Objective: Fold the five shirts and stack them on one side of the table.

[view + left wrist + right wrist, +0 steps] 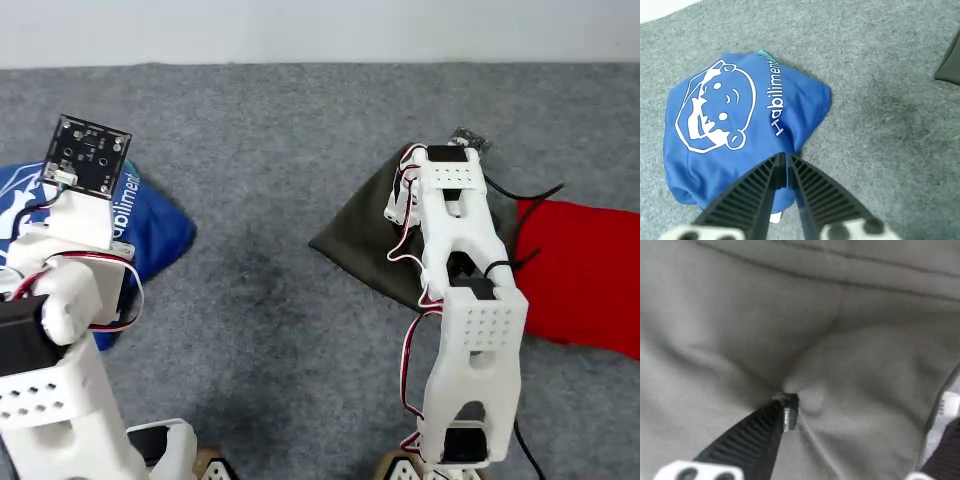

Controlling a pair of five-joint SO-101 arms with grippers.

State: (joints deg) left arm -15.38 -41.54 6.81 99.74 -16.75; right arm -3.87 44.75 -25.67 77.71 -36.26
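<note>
A folded blue shirt [155, 225] with a white cartoon face lies at the table's left edge. My left gripper [785, 162] hovers shut above its near edge [790, 105], holding nothing. A sliver of teal cloth [762, 51] peeks out from under the blue shirt's far side. The dark olive shirt [360, 235] lies crumpled right of centre, with my right arm [455, 230] stretched over it. My right gripper [867, 410] is open and pressed down into the olive cloth [740, 325], with a raised fold between its fingers. A red shirt [585, 265] lies at the right edge, beside the olive one.
Grey carpet [260, 330] covers the table, with bare room between the two arms and along the far side. The white wall begins past the far edge [300, 65]. A corner of the olive shirt [950, 55] shows in the left wrist view.
</note>
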